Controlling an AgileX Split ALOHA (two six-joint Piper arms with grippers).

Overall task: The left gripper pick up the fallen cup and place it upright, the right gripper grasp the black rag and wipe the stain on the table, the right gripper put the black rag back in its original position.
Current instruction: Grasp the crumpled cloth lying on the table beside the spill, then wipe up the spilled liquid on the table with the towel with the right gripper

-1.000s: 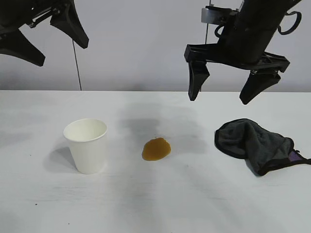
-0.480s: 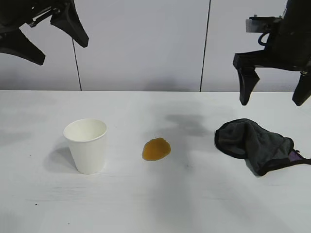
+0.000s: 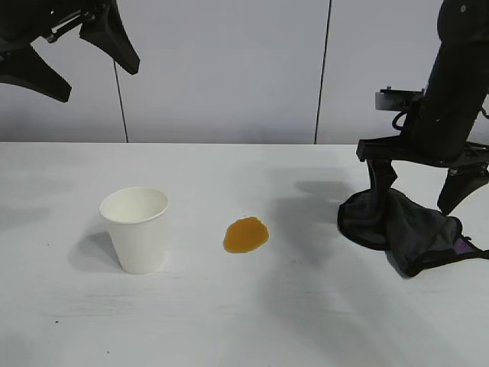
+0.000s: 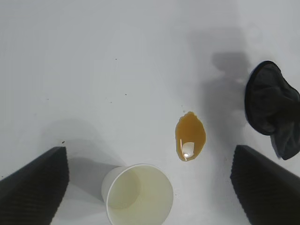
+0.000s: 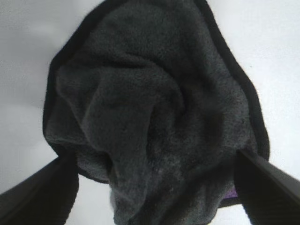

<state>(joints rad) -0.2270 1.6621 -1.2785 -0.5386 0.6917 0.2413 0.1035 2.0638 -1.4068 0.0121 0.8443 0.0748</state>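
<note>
Right pincer (image 3: 422,189) hangs directly over the rag (image 3: 405,228), fingers spread wide, one tip at the cloth's back-left edge, the other off its back-right side. Nothing is gripped; whether the tips touch fabric I can't tell. The rag sits crumpled at three o'clock on the desk (image 3: 244,321), well apart from the stain (image 3: 246,235), which lies near the centre. The cup (image 3: 136,229) stands upright at nine o'clock, so that job looks done.

Left pincer (image 3: 65,50) is parked high at the upper left, released and empty.

About that rag: it's soft, limp and light, bunched into thick folds, and it will sag and drape when lifted. The wrist view shows a fat ridge through its middle (image 5: 150,122), the place to pinch, I'd say, gathering several layers. A bite on the thin black edging risks slipping or lifting only one flap. Fleecy texture should grip well and drag easily over the stain.
</note>
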